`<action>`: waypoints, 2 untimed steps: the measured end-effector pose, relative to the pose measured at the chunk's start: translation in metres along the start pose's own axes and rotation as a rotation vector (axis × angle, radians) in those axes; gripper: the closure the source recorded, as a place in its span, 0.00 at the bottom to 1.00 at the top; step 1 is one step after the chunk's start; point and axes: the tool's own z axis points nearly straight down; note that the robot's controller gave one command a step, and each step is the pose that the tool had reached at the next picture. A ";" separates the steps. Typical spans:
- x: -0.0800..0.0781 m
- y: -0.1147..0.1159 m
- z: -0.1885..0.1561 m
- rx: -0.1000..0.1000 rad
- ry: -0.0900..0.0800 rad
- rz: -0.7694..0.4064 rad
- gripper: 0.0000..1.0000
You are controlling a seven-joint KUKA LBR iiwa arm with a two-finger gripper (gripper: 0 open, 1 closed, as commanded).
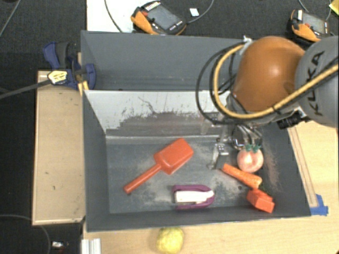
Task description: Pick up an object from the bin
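Gripper [233,148] hangs low in the bin [127,152], right side, just beside a pink ball [250,161] and carrot [242,175]; cannot tell its grip

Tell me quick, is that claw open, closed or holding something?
The gripper: cannot be told. It is by a pinkish ball on the right of the bin.

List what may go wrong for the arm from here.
1. The pincer is low in the bin, right beside the pale pink ball. A round thing like that may roll off if it is nudged rather than gripped.
2. The carrot lies just under the ball, with the orange block close by, so a grab there might catch or shove a neighbour.
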 end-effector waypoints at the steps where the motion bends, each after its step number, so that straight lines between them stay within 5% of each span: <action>1: -0.001 0.000 -0.005 -0.001 -0.008 0.002 0.00; 2: -0.020 0.054 0.111 0.000 -0.013 -0.144 0.00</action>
